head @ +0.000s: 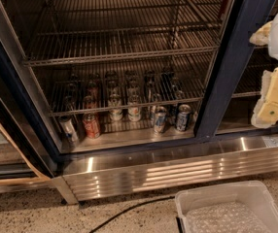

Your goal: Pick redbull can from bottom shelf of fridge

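Fridge (229, 76) stands open, with a dark navy frame and wire racks (124, 45) bare across the upper levels. Ribbed stainless base panel (178, 171) runs below the opening.

Bottom shelf (129, 137): pale metal surface, with cans grouped toward its front and centre.
- Redbull can (182, 117): blue and silver, upright, at the right end of the front row, near the navy centre post.
- Second blue-and-silver can (160, 119): just beside it on the left, also upright.
- Two whitish cans (125, 111): further left, set slightly back.
- Red can (91, 125): left of those, upright.
- Silvery can (69, 128): leftmost, near the left wall, appears tilted.
- Reflections or further cans behind these rows are too dim to sort out.

Gripper (270, 106): at the right edge of the view, outside the open compartment and in front of the right-hand door section. It is pale yellow and white, hangs above the level of the bottom shelf, and is well apart from the redbull can. It is open. Nothing is seen in its grasp.

Floor: speckled stone. A translucent plastic bin (229, 198) sits at lower right, in front of the base panel. A black cable (129, 209) trails along the floor left of the bin.
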Controlling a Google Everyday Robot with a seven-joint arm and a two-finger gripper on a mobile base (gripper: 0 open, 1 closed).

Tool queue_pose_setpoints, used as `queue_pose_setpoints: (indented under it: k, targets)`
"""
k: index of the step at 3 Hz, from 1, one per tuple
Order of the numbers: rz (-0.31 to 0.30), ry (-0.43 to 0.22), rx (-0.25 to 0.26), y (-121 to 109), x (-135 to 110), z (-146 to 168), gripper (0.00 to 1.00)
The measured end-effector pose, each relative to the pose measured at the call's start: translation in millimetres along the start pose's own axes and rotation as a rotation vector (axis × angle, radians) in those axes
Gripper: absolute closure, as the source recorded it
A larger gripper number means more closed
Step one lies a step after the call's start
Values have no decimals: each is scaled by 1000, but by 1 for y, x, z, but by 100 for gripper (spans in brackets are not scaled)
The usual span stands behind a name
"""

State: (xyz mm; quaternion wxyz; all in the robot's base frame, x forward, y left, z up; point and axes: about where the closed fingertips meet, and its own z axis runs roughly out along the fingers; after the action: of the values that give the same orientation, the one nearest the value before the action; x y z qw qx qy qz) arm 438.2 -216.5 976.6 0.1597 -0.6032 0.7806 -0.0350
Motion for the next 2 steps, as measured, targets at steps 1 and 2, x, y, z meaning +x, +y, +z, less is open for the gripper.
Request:
queue_pose_setpoints:
  k: [1, 2]
  targets:
    - [0, 0, 0, 0, 0, 0, 0]
    - [-35, 9, 0, 5, 8, 32, 0]
